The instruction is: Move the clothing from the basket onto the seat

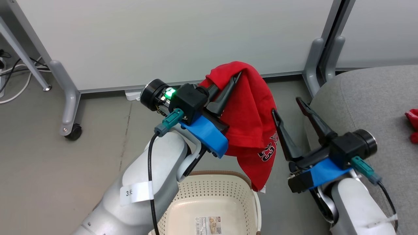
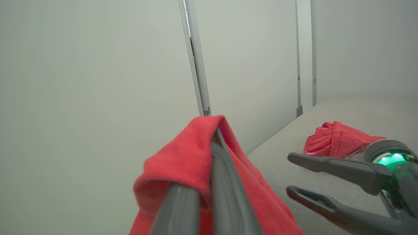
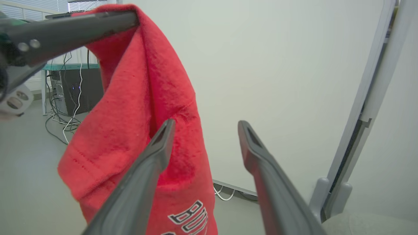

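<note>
Basket (image 1: 215, 174) rim sits lowest, right under you. The red shirt (image 1: 251, 117) hangs over its right edge, long axis straight down, printed mark low. Your left gripper (image 1: 233, 80) is pinched closed on the shirt's top fold. Your right gripper (image 1: 286, 106) stands spread wide, holding nothing, just beside the cloth on its right. Beyond it lies the grey seat (image 1: 375, 98) with another red garment (image 1: 412, 124) on it, so your carry likely runs rightward.
</note>
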Robot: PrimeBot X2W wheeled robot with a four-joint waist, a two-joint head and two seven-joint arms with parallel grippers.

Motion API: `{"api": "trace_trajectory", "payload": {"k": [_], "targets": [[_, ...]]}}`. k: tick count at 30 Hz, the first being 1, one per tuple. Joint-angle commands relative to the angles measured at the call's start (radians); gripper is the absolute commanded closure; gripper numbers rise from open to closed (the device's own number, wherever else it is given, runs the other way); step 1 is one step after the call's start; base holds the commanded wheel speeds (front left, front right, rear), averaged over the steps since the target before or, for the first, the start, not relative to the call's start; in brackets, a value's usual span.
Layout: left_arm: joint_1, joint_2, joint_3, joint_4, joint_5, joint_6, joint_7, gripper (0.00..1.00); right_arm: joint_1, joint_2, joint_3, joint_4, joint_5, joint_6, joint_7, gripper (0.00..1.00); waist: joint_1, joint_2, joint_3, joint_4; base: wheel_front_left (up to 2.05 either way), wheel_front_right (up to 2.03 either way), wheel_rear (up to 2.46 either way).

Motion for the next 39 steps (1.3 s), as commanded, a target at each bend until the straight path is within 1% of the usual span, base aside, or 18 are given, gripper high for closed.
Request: {"api": "trace_trajectory", "payload": {"k": [1,7,21,22,23,24,29,39], "targets": [[-0.013,-0.003,-0.005,-0.004,0.002,0.003,-0.005,1.00,-0.033,-0.013,0.029,0.015,-0.002,0.000,-0.003,0.00,0.0000,-0.0001,0.004,0.004,0.00,0.00,0.00],[-0.022,-0.012,-0.019,-0.009,0.006,0.003,-0.005,1.00,-0.105,-0.029,0.101,0.072,-0.008,0.000,-0.003,0.00,0.0000,-0.0001,0.015,0.016,0.00,0.00,0.00],[-0.036,-0.026,-0.056,-0.026,0.004,0.001,-0.005,1.00,-0.227,-0.037,0.153,0.221,-0.028,0.000,-0.003,0.00,0.0000,-0.0001,0.038,0.038,0.00,0.00,0.00],[-0.035,-0.026,-0.058,-0.027,0.003,0.001,-0.005,1.00,-0.230,-0.038,0.158,0.239,-0.027,0.000,-0.003,0.02,0.0000,-0.0001,0.038,0.039,0.00,0.00,0.00],[-0.035,-0.027,-0.061,-0.028,0.003,0.001,-0.005,1.00,-0.235,-0.036,0.160,0.250,-0.020,0.000,-0.003,0.76,0.0000,-0.0001,0.039,0.040,0.00,0.00,0.00],[-0.036,-0.027,-0.062,-0.030,0.002,0.001,-0.005,1.00,-0.243,-0.035,0.162,0.258,-0.018,0.000,-0.004,1.00,0.0000,-0.0001,0.039,0.040,0.00,0.00,0.00],[-0.037,-0.029,-0.065,-0.029,0.000,0.001,-0.005,1.00,-0.253,-0.028,0.168,0.280,-0.008,0.000,-0.003,1.00,0.0000,-0.0001,0.040,0.041,0.00,0.00,0.00],[-0.038,-0.029,-0.065,-0.020,0.002,0.001,-0.005,1.00,-0.250,-0.026,0.160,0.284,0.001,0.000,-0.003,1.00,0.0000,-0.0001,0.044,0.037,0.00,0.00,0.00]]}}
